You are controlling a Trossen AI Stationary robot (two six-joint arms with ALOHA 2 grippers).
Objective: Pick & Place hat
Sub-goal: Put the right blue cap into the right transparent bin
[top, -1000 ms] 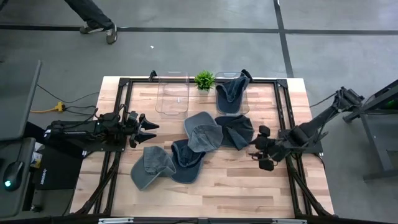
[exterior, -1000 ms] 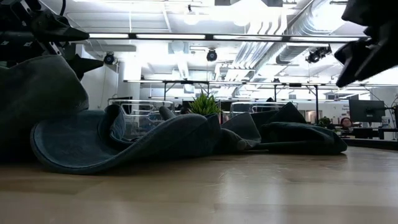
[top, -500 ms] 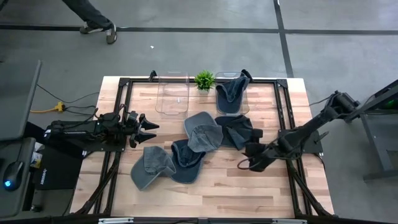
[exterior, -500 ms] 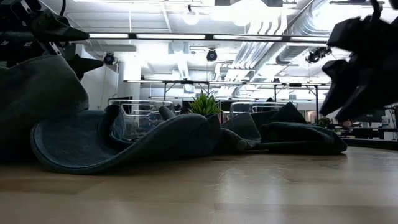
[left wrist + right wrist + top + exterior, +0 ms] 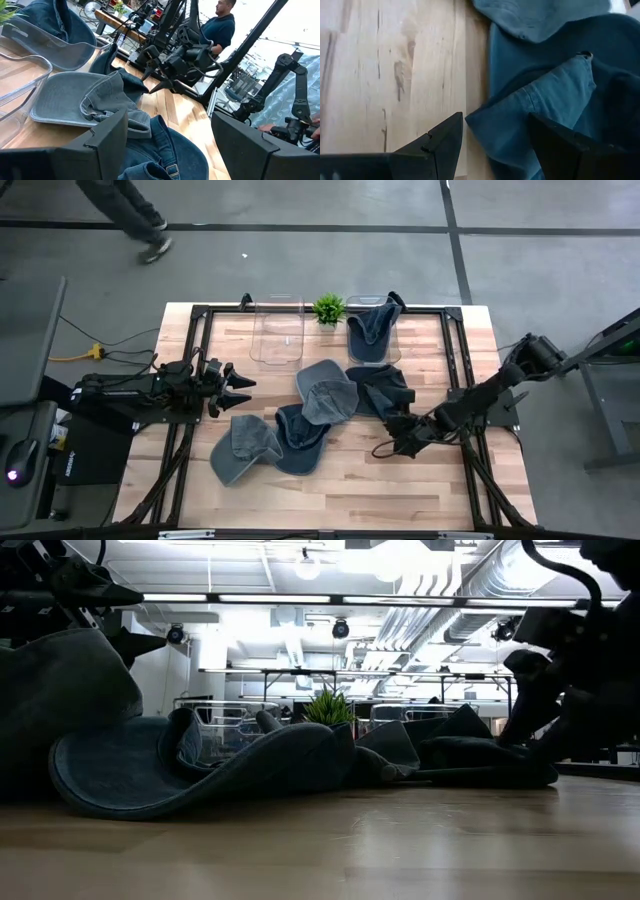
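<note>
Several denim hats lie in a loose pile mid-table: a light grey-blue one (image 5: 325, 390), a dark one (image 5: 380, 390), a navy one (image 5: 300, 438) and a grey-blue one (image 5: 243, 448). Another hat (image 5: 372, 330) sits in the right clear bin. My right gripper (image 5: 394, 436) is open, low over the dark hat's near edge; in its wrist view the gripper (image 5: 495, 147) has its fingers on either side of a blue fold (image 5: 535, 110), and no touch shows. My left gripper (image 5: 238, 386) waits open at the table's left, seen also in its wrist view (image 5: 170, 135).
Two clear bins stand at the far edge, the left one (image 5: 277, 330) holding nothing, with a small green plant (image 5: 328, 308) between them. A black frame (image 5: 200, 315) rims the table. Bare wood lies along the near edge (image 5: 350, 495). A person walks on the floor beyond.
My right gripper has moved toward the table's left and down, from beside the pile to low over the dark hat's near edge, staying open. The hats have not moved. The person beyond the table has walked farther left.
</note>
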